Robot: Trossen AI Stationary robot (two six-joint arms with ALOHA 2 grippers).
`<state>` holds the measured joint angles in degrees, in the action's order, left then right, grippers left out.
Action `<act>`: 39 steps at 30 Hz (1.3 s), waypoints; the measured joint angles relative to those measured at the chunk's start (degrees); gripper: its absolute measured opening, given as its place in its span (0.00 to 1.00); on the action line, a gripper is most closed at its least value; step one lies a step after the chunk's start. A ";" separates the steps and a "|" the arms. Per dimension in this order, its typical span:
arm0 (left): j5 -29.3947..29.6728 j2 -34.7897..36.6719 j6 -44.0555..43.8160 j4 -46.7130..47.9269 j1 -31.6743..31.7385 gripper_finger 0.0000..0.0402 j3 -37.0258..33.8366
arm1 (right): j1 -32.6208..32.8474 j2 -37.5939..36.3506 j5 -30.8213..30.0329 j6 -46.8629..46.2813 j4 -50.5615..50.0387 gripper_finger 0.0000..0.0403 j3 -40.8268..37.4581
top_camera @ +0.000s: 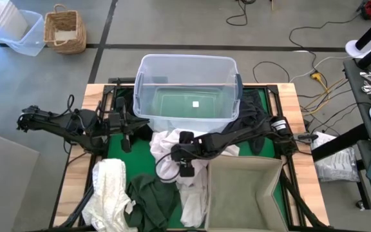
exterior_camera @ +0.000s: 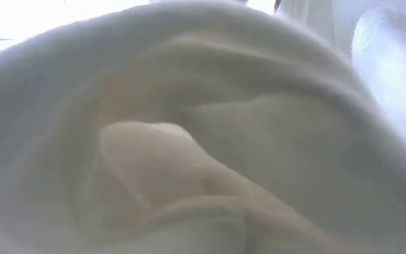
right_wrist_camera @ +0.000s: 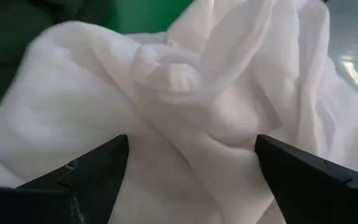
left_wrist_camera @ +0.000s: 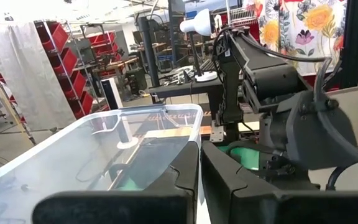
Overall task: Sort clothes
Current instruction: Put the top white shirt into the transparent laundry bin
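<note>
White cloth [right_wrist_camera: 191,118] fills the gap right ahead of the right gripper [right_wrist_camera: 191,162], whose jaws stand wide over the pile just in front of the tub [top_camera: 187,90], while the left gripper [left_wrist_camera: 199,168], jaws together and empty, waits beside the tub's left wall.

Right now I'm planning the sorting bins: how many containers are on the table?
2. The clear plastic tub stands at the table's far edge, in the middle; the beige fabric box sits at the near right. Clothes lie between them. No others show, though fabric blocks the low view.
</note>
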<state>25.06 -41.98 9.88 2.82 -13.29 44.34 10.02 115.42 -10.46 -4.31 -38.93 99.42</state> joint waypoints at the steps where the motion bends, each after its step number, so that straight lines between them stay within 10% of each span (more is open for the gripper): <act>1: 0.00 0.00 0.05 0.00 0.01 0.00 0.00 | -0.19 0.00 0.03 -0.18 0.27 0.82 -0.22; 18: 0.00 0.02 0.14 -0.14 0.01 0.00 0.00 | -4.27 0.00 8.64 0.61 -0.19 0.06 -1.36; 39: -0.10 -0.06 -3.22 0.16 0.00 0.00 0.00 | -4.28 -11.50 8.83 3.95 -2.22 0.02 10.20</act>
<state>24.96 -42.03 6.66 2.98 -13.29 44.34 5.74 103.91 -1.63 -0.35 -41.15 109.62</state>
